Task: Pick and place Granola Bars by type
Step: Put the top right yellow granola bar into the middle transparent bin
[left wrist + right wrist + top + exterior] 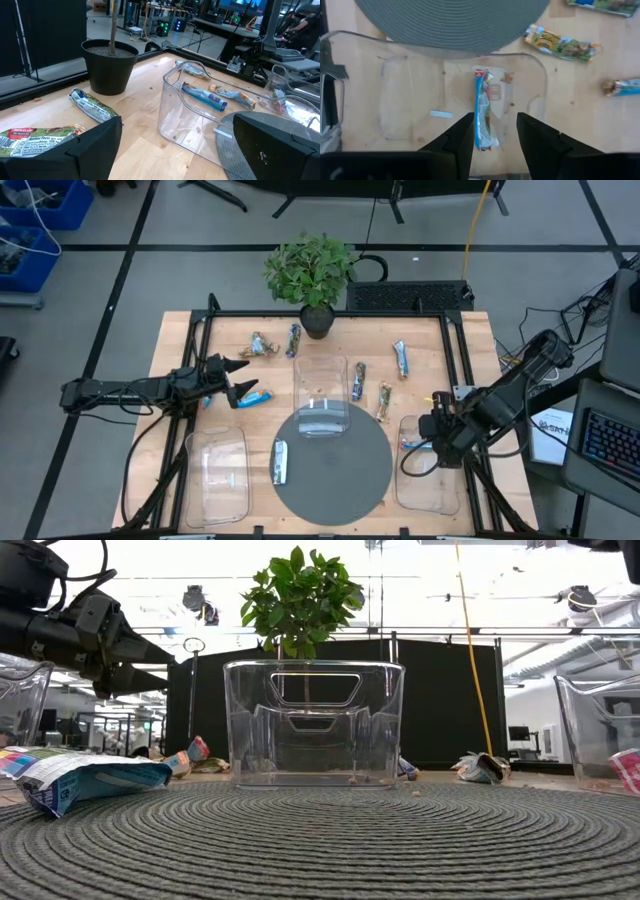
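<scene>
The right gripper (pixel 494 131), half open and empty, hovers over a bar (pixel 483 111) in its tray (pixel 395 100) (light, crinkly, slippery); pinch its narrow middle.

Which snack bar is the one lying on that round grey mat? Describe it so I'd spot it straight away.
Find the round grey mat at the near middle of the table. On the mat's left edge, beside the left clear tray, lies a blue-and-white granola bar. It is the only bar resting on the mat; the others lie on bare wood or in a tray.
</scene>
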